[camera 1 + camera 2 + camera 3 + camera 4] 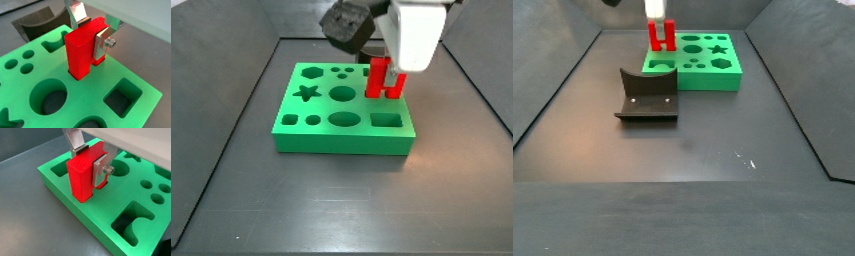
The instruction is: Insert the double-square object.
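gripper (91, 31) clamps its silver fingers (78, 15) on the upper part of the red double-square object (83, 49), holding it upright over the green block (130, 118). in both wrist views the object's lower end enters its matching slot in the block, near the large round hole (51, 98). in a side view the fixture (648, 96) stands just beside the block.

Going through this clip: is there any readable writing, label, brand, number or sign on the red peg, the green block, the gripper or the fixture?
None: no readable text in any view.
Red double-square object, held in the gripper over the green block: plain.
Green block: only shaped holes, no marks.
Fixture: plain dark, no label.
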{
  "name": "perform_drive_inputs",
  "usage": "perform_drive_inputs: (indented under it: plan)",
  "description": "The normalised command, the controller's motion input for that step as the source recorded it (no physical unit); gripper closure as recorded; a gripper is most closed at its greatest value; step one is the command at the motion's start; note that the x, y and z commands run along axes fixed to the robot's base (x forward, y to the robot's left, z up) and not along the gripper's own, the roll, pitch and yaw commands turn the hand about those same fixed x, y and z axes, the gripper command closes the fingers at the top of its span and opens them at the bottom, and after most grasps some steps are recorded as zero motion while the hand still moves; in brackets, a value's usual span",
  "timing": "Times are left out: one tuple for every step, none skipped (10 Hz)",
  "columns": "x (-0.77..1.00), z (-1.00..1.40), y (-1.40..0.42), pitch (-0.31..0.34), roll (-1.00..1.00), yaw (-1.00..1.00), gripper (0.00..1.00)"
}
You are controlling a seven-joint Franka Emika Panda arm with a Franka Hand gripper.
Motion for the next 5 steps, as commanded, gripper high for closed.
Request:
perform_drive_inputs:
  plan:
    - [0.00, -0.21, 0.00, -0.017, 0.00, 0.00, 1.00]
    - [0.00, -0.21, 0.00, -0.016, 0.00, 0.00, 1.00]
    - [0.00, -0.24, 0.00, -0.007, 0.00, -0.03, 1.00]
    - [-0.01, -0.26, 0.00, -0.059, -0.04, -0.03, 1.00]
    - [-0.09, -0.25, 0.00, -0.121, -0.03, 0.00, 1.00]
